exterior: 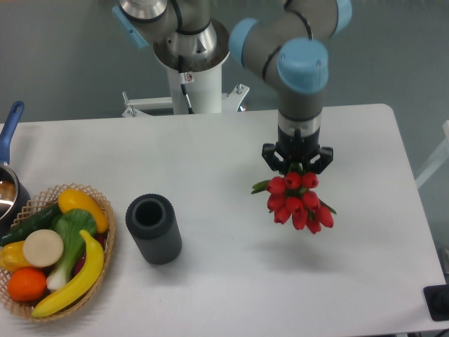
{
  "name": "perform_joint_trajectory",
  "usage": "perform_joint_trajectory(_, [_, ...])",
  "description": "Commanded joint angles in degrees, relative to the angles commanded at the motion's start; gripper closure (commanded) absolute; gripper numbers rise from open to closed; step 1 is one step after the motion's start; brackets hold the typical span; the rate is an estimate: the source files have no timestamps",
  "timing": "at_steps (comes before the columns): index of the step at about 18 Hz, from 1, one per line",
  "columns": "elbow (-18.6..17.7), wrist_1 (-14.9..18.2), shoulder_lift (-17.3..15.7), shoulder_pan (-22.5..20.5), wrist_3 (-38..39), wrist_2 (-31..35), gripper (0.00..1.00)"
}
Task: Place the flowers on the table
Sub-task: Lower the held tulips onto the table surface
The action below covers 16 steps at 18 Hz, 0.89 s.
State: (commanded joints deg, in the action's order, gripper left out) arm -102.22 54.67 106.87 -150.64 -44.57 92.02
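Observation:
The flowers point(298, 203), a bunch of red tulips with green leaves, hang head-down under my gripper point(297, 163) over the right half of the white table point(231, 281). The gripper is shut on the stems, which are hidden behind the blooms and the fingers. A faint shadow lies on the tabletop below and left of the bunch. Whether the blooms touch the table, I cannot tell.
A dark grey cylindrical vase point(153, 229) stands left of centre. At the front left sits a wicker basket point(98, 202) of fruit and vegetables. A pot with a blue handle point(10, 126) is at the left edge. The robot's white base point(191, 84) stands behind the table.

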Motion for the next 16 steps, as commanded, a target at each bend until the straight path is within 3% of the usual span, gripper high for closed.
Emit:
perform_joint_trajectory(6, [0.79,-0.18,4.13,0.00,1.15,1.14,0.56])
perform_joint_trajectory(14, [1.49,-0.26,6.51,0.09,1.15,1.05,0.55])
perform_joint_trajectory(16, [2.54,-0.18,6.60,0.09,0.89,0.79,0.39])
